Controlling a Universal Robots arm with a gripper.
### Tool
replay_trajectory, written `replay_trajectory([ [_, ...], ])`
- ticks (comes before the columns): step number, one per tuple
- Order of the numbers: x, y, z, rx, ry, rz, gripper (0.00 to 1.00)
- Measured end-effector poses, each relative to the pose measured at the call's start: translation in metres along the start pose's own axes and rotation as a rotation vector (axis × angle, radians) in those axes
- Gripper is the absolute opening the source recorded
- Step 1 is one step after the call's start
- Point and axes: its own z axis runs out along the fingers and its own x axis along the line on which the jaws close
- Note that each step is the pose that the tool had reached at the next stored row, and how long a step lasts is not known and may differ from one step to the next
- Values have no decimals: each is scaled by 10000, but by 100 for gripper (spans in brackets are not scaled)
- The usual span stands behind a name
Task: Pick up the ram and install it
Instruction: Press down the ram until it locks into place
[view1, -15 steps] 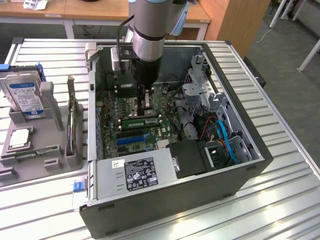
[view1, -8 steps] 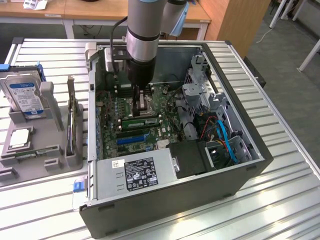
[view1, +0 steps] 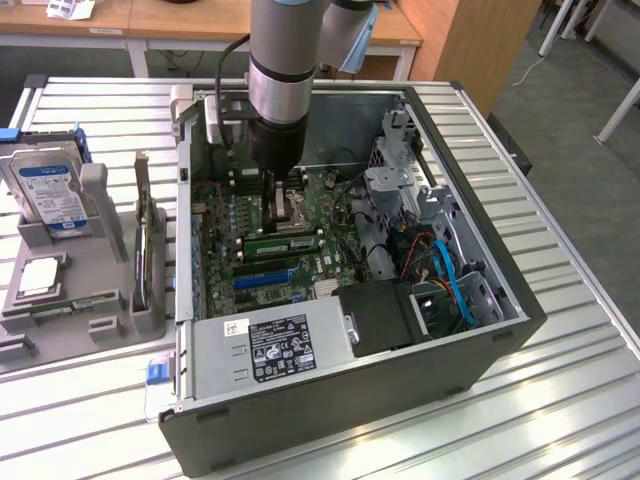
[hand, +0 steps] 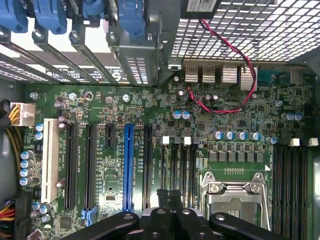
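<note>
exterior – arm: reaching down into the open PC case, which lies on its side on the slatted table
exterior – gripper: low over the motherboard, just beside the CPU socket
exterior – ram: green stick lying along the memory slots, just below the gripper tip; can't tell if fully seated
exterior – fixture: grey tray on the exterior view's left, hard drive upright in it, square silver processor chip in front
wrist – gripper: fingers pressed together, fully closed, nothing between them
wrist – board: blue slot and white slot off to one side of the fingers, socket latch to the other
wrist – wiring: red/black cable looping near the rear ports
</note>
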Motion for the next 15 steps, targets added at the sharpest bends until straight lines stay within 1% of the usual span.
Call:
replay_trajectory([
  [6, 1, 2, 34, 0, -1, 1, 10],
  [15, 2, 0, 112, 0, -1, 0, 10],
])
